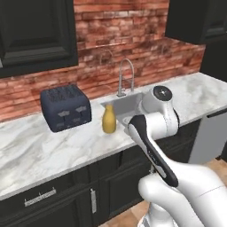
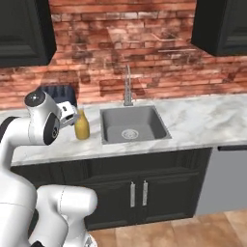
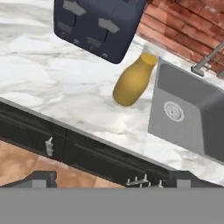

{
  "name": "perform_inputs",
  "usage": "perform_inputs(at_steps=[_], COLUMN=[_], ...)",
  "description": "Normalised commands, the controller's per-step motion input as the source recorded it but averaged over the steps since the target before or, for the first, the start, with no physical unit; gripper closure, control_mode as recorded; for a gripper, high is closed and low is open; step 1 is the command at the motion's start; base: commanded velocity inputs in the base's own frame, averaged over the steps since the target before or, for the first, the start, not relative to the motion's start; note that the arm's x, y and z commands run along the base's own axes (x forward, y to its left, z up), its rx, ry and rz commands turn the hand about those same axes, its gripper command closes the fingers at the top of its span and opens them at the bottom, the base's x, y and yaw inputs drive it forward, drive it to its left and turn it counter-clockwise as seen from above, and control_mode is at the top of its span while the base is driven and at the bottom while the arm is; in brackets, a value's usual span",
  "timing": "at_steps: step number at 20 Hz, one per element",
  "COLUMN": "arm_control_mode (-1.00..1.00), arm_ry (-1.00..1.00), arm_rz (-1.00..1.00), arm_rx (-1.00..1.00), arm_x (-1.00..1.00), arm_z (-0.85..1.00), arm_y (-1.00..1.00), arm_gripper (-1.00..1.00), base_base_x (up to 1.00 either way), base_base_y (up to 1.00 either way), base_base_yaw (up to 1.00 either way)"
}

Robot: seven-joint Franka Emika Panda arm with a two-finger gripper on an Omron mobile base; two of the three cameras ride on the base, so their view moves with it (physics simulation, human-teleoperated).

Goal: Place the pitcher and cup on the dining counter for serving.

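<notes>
The pitcher (image 1: 109,119) is standing on the sink worktop (image 1: 53,146), between the toaster (image 1: 65,107) and the sink (image 2: 131,124). The gripper is open wide, holding nothing. Nothing is moved yet.

1. The pitcher (image 1: 109,119) looks smooth and matt, like glazed ceramic, mustard-amber with a paler neck.
2. The counter (image 1: 40,148) is polished white marble with grey veins.
3. The toaster (image 1: 65,107) has a dark navy, matt shell.
4. The sink (image 2: 132,124) is dull grey metal; the faucet (image 2: 128,87) is brushed metal.
5. The wall (image 2: 120,43) is rough red brick.
6. The cabinets (image 2: 140,188) are black and matt with shiny metal handles.
</notes>
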Motion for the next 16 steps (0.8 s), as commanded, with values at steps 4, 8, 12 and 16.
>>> perform_inputs(at_steps=[4, 8, 12, 16], arm_control_mode=[1.0, 1.0, 1.0, 1.0], arm_ry=[0.0, 0.0, 0.0, 0.0], arm_rz=[0.0, 0.0, 0.0, 0.0], arm_rx=[0.0, 0.0, 0.0, 0.0], arm_x=[0.0, 0.0, 0.0, 0.0], arm_z=[0.0, 0.0, 0.0, 0.0], arm_y=[0.0, 0.0, 0.0, 0.0], arm_gripper=[-1.0, -1.0, -1.0, -1.0], base_base_x=[0.45, 0.23, 0.0, 0.0], base_base_y=[0.0, -0.15, -0.59, -0.6], base_base_yaw=[0.11, 0.27, 0.23, 0.22])
